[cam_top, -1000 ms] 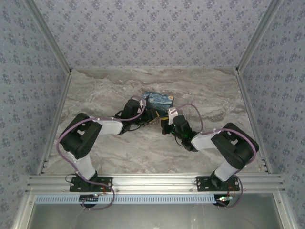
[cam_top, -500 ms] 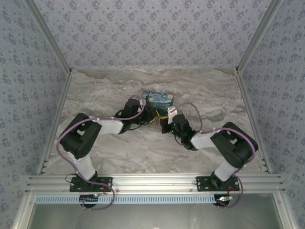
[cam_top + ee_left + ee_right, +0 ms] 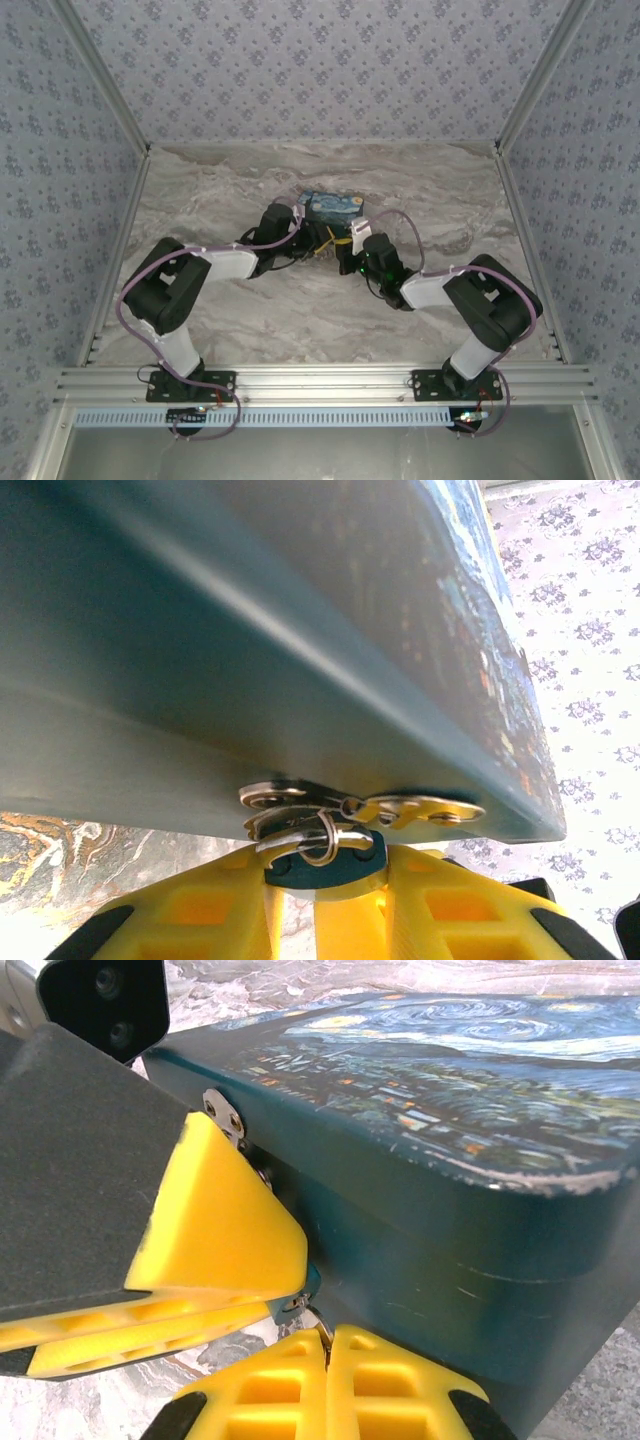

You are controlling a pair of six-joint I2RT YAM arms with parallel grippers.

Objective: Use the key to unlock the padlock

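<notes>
The small blue padlock (image 3: pixel 330 864) hangs by its silver shackle (image 3: pixel 300 832) from the hasp (image 3: pixel 410 808) of the starry-night box (image 3: pixel 250 650). My left gripper (image 3: pixel 325 880) is shut on the padlock's body. In the right wrist view the padlock (image 3: pixel 312 1278) shows as a blue sliver under the left gripper's yellow finger (image 3: pixel 215 1220). My right gripper (image 3: pixel 327 1345) is shut on the key (image 3: pixel 319 1322), a thin metal piece that reaches up to the padlock's underside. Whether it sits in the keyhole I cannot tell. From above, both grippers (image 3: pixel 318 240) (image 3: pixel 347 246) meet at the box's near side.
The box (image 3: pixel 332 208) stands mid-table on the marble top (image 3: pixel 250 310). Patterned walls close off the left, right and back. Both arms (image 3: pixel 230 265) (image 3: pixel 430 290) angle inward from the near rail.
My right gripper has barely moved, still at the box beside the left gripper. The left arm has stayed put, still holding the padlock.
</notes>
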